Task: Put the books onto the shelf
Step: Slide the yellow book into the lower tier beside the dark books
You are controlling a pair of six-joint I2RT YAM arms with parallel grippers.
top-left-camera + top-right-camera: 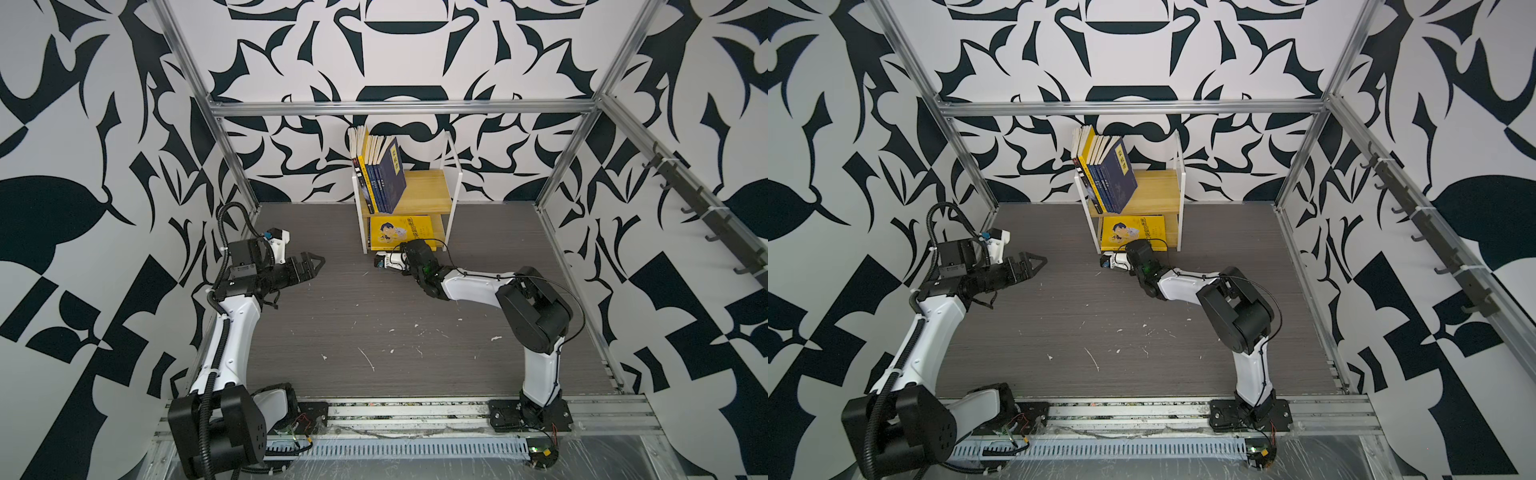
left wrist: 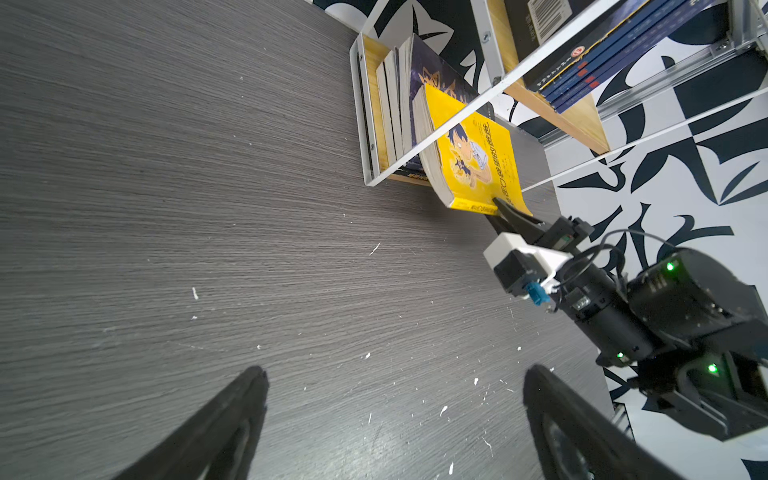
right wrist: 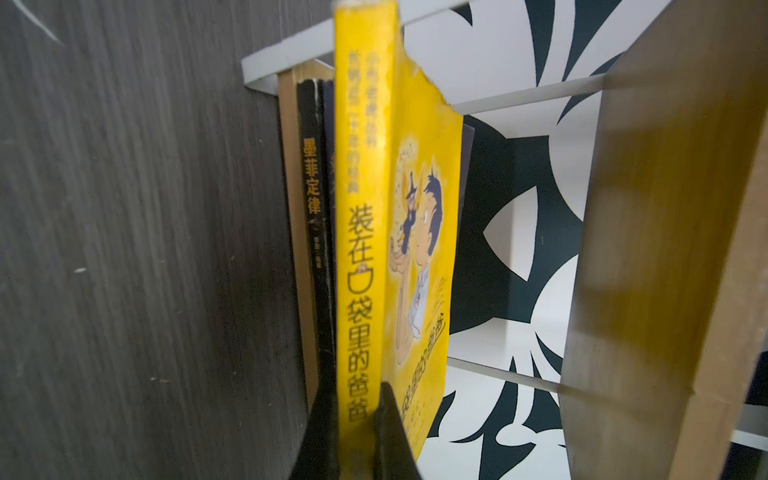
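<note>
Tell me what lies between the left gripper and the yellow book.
Only bare grey tabletop, flecked white, separates the left gripper from the yellow book; the left wrist view shows it.

Yellow book [image 1: 399,230] flat on shelf [image 1: 428,191], lower tier; navy books [image 1: 392,178] above.

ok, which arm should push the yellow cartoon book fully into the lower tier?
Right. The right pincer is shut on the spine of the bright yellow cartoon-cover paperback, which juts from the lower tier of the white-framed wooden shelf. The left pincer is open, empty, well off to the side.
</note>
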